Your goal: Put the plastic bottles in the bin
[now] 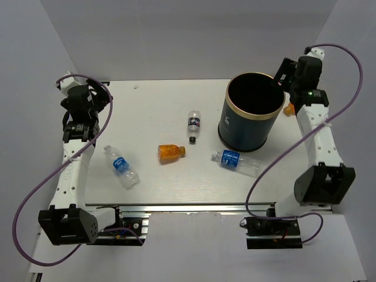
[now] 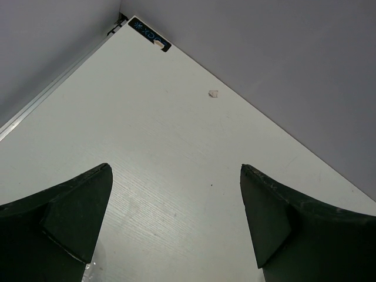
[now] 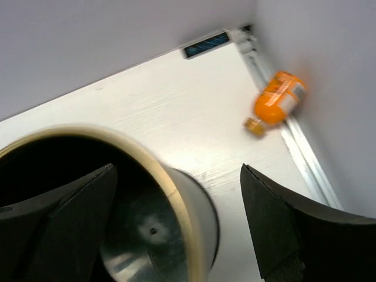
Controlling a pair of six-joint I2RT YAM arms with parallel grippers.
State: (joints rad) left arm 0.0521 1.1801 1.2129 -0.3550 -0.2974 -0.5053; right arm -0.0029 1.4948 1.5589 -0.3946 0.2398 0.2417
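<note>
The navy bin [image 1: 249,120] with a gold-tan rim stands upright at the back right. Several bottles lie on the table: a clear blue-label one [image 1: 122,166] at the left, an orange one [image 1: 171,152] in the middle, a small clear one with a black cap [image 1: 194,124] behind it, and a clear blue-label one [image 1: 235,160] in front of the bin. Another orange bottle [image 3: 275,104] lies at the right table edge and also shows in the top view [image 1: 289,109]. My right gripper [image 3: 176,170] is open and empty over the bin's right rim [image 3: 171,191]. My left gripper [image 2: 176,170] is open and empty over bare table.
The left arm [image 1: 79,111] is at the table's far left, the right arm [image 1: 305,76] at the far right beside the bin. Grey walls close in the table on three sides. A small white scrap [image 2: 214,93] lies near the back wall.
</note>
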